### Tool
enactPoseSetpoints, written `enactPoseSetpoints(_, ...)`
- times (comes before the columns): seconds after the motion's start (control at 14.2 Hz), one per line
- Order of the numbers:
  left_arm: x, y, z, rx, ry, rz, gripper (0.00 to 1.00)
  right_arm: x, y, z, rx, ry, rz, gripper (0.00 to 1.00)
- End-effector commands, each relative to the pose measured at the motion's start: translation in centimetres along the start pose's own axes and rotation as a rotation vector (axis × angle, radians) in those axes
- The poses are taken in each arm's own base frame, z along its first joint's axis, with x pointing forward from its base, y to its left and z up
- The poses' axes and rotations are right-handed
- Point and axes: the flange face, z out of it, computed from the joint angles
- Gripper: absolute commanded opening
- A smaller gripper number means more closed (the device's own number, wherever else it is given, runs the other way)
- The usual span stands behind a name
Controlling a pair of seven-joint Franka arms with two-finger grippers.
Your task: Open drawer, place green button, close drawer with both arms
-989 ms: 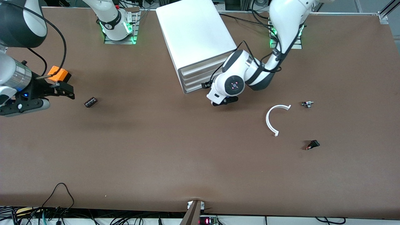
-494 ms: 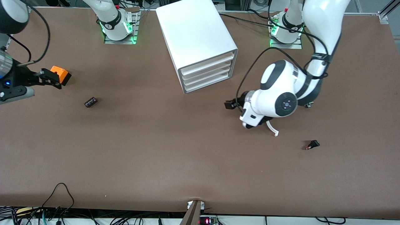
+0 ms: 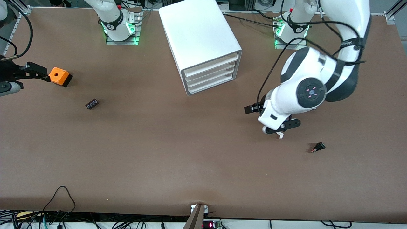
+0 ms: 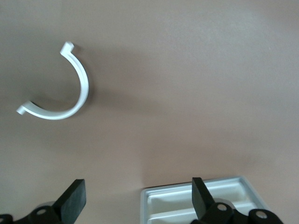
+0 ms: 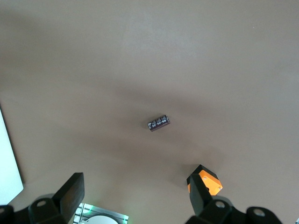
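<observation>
The white cabinet [image 3: 198, 35] stands in the middle of the table, close to the robots' bases. All of its stacked drawers are pushed in, and the lower drawer [image 3: 211, 83] is shut. My left gripper [image 3: 272, 122] [image 4: 136, 201] hangs open and empty over the table beside the cabinet, above a white C-shaped piece [image 4: 84, 88]. The cabinet's drawer fronts [image 4: 173, 201] show by one fingertip [image 4: 200, 193]. My right gripper [image 3: 22, 78] [image 5: 135, 201] is open and empty at the right arm's end of the table, beside the orange box [image 3: 58, 76] [image 5: 210, 183]. The button is hidden in all views.
A small dark block [image 3: 92, 104] [image 5: 159, 123] lies nearer the front camera than the orange box. A small black part with a red tip [image 3: 318, 147] lies toward the left arm's end. One end of the C-shaped piece [image 3: 280, 136] shows under the left hand.
The left arm swung away from the cabinet's drawer fronts toward its own end and now hangs over the C-shaped piece. The right gripper drew back off the orange box. Both stayed open.
</observation>
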Motion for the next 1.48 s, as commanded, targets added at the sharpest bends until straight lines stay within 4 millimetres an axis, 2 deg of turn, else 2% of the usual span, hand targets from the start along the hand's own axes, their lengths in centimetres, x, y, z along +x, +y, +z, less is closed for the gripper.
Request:
enactPoseSetpoints(0.0, 0.1, -3.8, -3.4, 0.015, 0.023, 0.072, 1.00, -1.0, -0.3, -0.8, 0.000, 0.001, -0.002, 1.00)
enactPoseSetpoints(0.14, 0.0, -5.9, -5.8, 0.003, 0.051, 0.150, 1.00, -2.5, -1.3, -2.1, -0.008, 0.019, -0.012, 1.00)
enactPoseSetpoints(0.28, 0.1, -9.2, -7.7, 0.000, 0.076, 0.209, 1.00, -4.0, -1.8, -2.3, -0.009, 0.025, -0.013, 1.00)
enactPoseSetpoints(0.49, -1.1, -14.1, -10.9, 0.027, 0.130, 0.322, 1.00, -3.8, -1.7, -1.8, -0.021, 0.044, -0.014, 1.00)
enactPoseSetpoints(0.64, -2.4, -17.1, -12.3, 0.050, 0.163, 0.403, 1.00, -4.7, -2.0, -1.3, -0.035, 0.087, -0.018, 1.00)
enactPoseSetpoints(0.85, -5.2, -20.9, -13.0, 0.054, 0.238, 0.358, 1.00, -5.1, -2.0, -1.1, -0.017, 0.074, -0.020, 1.00)
enactPoseSetpoints(0.92, -6.0, -21.6, -13.2, 0.051, 0.267, 0.352, 1.00, -5.0, -1.8, -1.0, -0.009, 0.076, -0.016, 1.00)
enactPoseSetpoints(1.06, -6.1, -23.4, -12.2, 0.050, 0.241, 0.320, 1.00, -5.0, -1.8, -0.9, -0.007, 0.070, -0.017, 1.00)
enactPoseSetpoints(1.41, -7.2, -23.2, -14.7, 0.153, 0.274, 0.333, 1.00, -5.2, -1.9, -1.0, -0.001, 0.051, -0.045, 1.00)
